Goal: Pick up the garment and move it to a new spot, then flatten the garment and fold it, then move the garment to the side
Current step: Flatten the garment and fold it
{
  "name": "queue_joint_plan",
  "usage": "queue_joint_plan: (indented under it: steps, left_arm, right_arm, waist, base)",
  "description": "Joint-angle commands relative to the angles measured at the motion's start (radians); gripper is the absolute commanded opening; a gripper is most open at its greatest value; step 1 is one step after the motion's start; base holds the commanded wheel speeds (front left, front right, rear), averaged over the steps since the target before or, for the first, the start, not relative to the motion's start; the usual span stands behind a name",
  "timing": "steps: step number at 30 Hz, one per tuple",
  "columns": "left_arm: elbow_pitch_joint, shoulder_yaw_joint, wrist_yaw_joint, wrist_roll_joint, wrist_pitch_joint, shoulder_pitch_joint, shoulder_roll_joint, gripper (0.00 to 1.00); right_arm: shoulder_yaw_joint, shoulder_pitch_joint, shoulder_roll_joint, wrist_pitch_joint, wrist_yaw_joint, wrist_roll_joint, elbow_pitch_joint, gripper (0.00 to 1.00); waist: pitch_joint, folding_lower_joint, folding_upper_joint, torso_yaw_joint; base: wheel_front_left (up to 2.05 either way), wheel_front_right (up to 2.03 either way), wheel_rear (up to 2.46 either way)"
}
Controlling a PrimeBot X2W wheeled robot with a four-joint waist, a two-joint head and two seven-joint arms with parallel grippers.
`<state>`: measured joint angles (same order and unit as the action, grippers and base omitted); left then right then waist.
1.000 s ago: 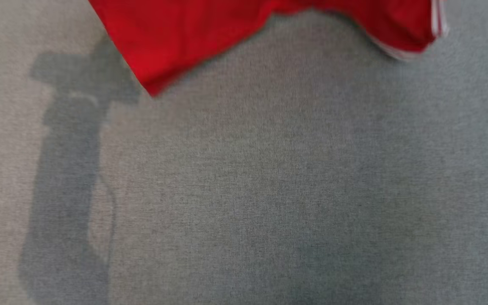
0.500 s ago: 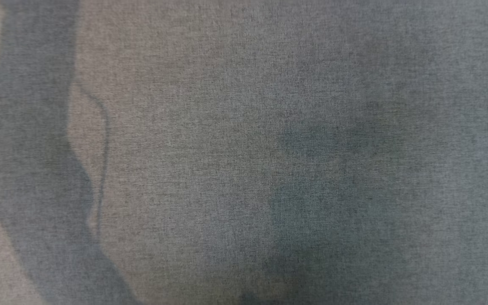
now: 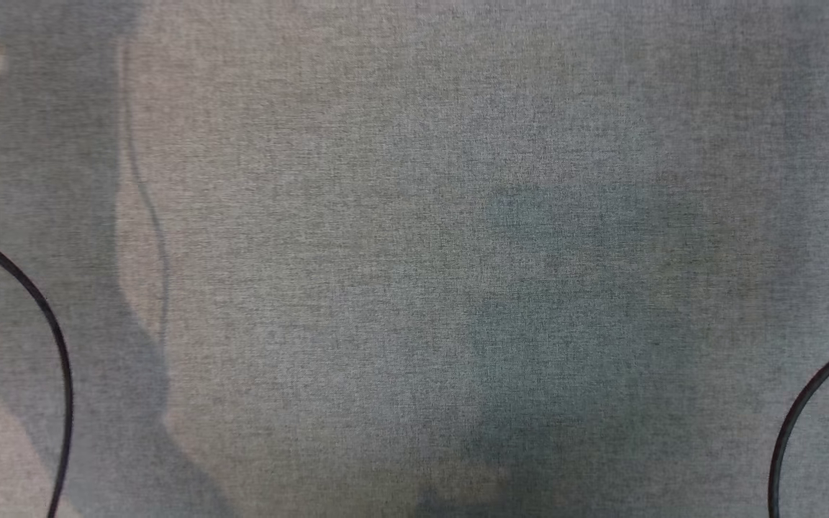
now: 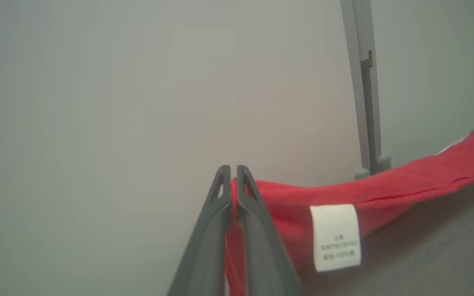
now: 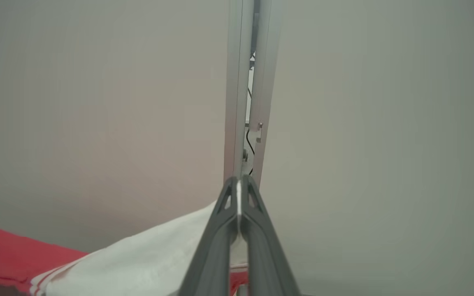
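Observation:
The garment [image 4: 385, 187] is red with white trim and a white care label [image 4: 335, 237]. In the left wrist view my left gripper [image 4: 233, 170] is shut on its red edge, and the cloth stretches away to the right above the grey surface. In the right wrist view my right gripper [image 5: 239, 183] is shut on a white part of the garment [image 5: 146, 259], with red cloth and white stripes trailing off to the left.
The head view looks down on the grey fabric table top [image 3: 414, 252], crossed by arm shadows. A black cable [image 3: 40, 316] curves at its left edge and another cable [image 3: 803, 403] at its right. A pale wall [image 4: 138, 102] and a grey metal post [image 5: 245, 82] stand behind.
The head camera has tilted: the red garment at the picture's top a second ago has left the frame, and a cable has come in at the right side.

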<state>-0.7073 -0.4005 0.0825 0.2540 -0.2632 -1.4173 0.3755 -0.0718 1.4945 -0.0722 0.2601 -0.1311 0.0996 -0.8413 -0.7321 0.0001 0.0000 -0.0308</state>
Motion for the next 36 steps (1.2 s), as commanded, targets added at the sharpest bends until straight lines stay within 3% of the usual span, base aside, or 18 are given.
queue_joint_plan:
  steps: [1,10,20,29,36]
  left_arm:
    - [-0.001,0.007,0.007,-0.017,-0.001,0.035,-0.004,0.00]
    - [-0.018,-0.002,0.036,-0.094,-0.001,0.276,-0.047,0.00]
    - [-0.105,-0.080,0.046,-0.145,-0.001,0.490,-0.061,0.00]
    - [-0.172,-0.185,0.048,-0.136,-0.001,0.610,-0.050,0.00]
    - [-0.171,-0.218,0.048,-0.109,-0.001,0.684,-0.046,0.00]
  right_arm:
    - [0.004,-0.033,-0.014,0.005,0.001,-0.016,-0.011,0.00]
    - [0.041,-0.231,-0.070,0.005,0.001,-0.115,-0.114,0.00]
    - [0.135,-0.379,-0.108,-0.016,0.001,-0.230,-0.346,0.00]
    - [0.257,-0.510,-0.142,-0.199,0.001,-0.382,-0.418,0.00]
    - [0.347,-0.625,-0.184,-0.361,0.001,-0.539,-0.364,0.00]
  waist:
    - [0.015,-0.0001,0.0000,-0.007]
    - [0.126,-0.0001,0.0000,-0.022]
    - [0.296,-0.0001,0.0000,-0.031]
    - [0.435,-0.0001,0.0000,-0.029]
    - [0.515,-0.0001,0.0000,-0.031]
  base:
    - [0.00,0.00,0.00]
    - [0.00,0.00,0.00]
    - [0.00,0.00,0.00]
    - [0.00,0.00,0.00]
    - [0.00,0.00,0.00]
